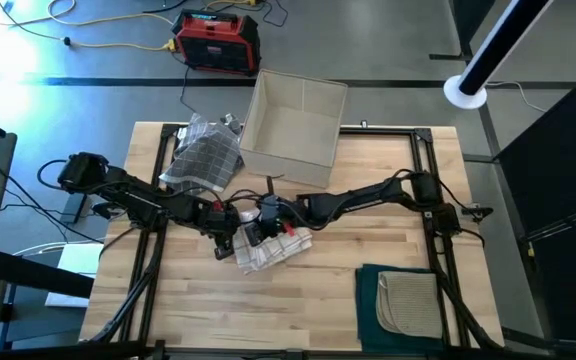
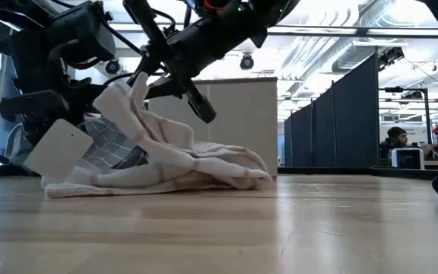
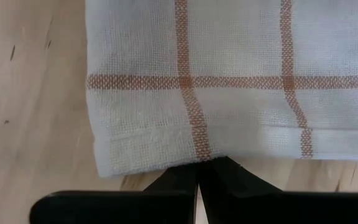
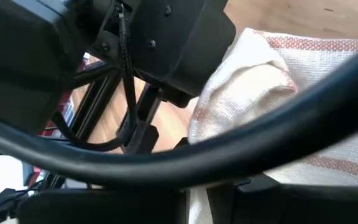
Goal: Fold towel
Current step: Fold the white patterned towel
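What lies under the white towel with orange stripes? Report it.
Bare wooden table shows around the towel. Both grippers, left and right, pinch its raised edge. Whatever is beneath its folds is covered.

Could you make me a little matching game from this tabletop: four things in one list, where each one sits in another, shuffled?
Things:
1. white towel with red stripes
2. cardboard box
3. grey checked cloth
4. green and tan folded towels

Places:
A. near right corner of the table
B. table centre, between both end effectors
C. far edge of the table, open top
D. far left, beside the box

Pairs: 1-B, 2-C, 3-D, 4-A
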Controlling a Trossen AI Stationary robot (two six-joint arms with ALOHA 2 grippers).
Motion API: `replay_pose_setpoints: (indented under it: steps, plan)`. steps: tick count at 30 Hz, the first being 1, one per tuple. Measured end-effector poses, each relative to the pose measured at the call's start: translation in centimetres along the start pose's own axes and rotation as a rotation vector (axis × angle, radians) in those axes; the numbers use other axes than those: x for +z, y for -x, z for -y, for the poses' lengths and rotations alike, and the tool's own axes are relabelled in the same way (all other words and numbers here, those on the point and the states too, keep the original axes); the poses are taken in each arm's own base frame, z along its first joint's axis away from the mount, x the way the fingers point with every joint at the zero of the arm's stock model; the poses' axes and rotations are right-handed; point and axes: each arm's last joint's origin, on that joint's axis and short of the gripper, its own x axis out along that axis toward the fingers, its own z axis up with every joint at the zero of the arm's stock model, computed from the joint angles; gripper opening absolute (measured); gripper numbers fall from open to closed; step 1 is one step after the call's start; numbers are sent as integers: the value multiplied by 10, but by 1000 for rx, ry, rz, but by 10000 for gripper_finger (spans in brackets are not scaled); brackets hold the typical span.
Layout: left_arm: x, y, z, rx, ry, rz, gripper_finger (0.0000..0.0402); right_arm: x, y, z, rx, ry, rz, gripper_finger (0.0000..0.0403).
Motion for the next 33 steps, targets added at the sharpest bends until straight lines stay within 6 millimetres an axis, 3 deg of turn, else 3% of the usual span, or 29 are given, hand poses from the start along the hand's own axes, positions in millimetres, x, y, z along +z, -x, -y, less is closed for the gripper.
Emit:
replay_pose_setpoints:
  steps: [9, 14, 21, 25, 29, 33]
  plan:
    - [1, 0, 0, 0, -30, 9, 0, 3, 0, -2, 38, 17, 26, 141]
    - [0, 9, -2, 16, -13, 21, 0, 10, 7, -2, 22, 60, 33, 167]
    - [8, 51, -7, 139, 17, 82, 0, 26, 54, -12, -55, 153, 5, 150]
    - [21, 69, -3, 39, -2, 253, 0, 23, 85, -9, -184, 258, -110, 131]
    - [31, 67, 4, -27, -126, 353, 0, 5, 97, -1, -278, 415, -313, 94]
    - [39, 47, 4, -54, -170, 369, 0, -13, 85, 18, -234, 560, -421, 34]
